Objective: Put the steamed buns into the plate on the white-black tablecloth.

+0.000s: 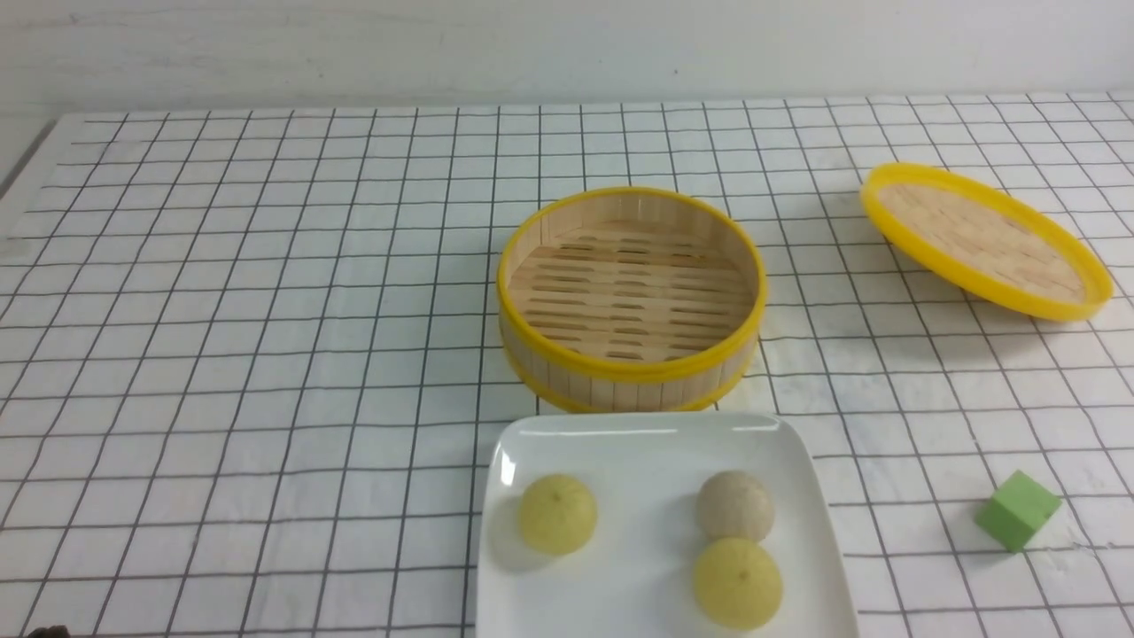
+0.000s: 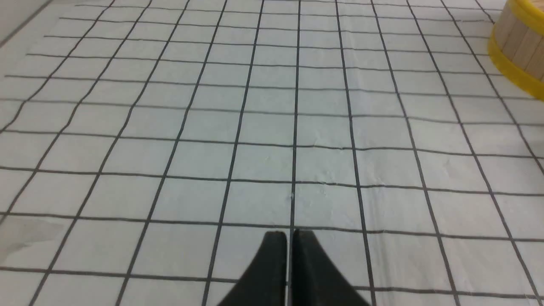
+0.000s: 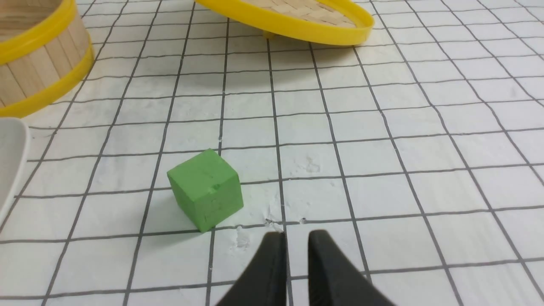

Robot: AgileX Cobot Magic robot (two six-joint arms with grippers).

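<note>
Buns [image 1: 738,583] on plate [image 1: 620,585] — outside both jaws

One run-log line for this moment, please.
steamer basket: empty | plate: two yellow-green buns, one beige bun | left gripper, right gripper: slightly open, nothing held

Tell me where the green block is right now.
In the front view, the green block sits on the tablecloth, right of the white plate.
</note>
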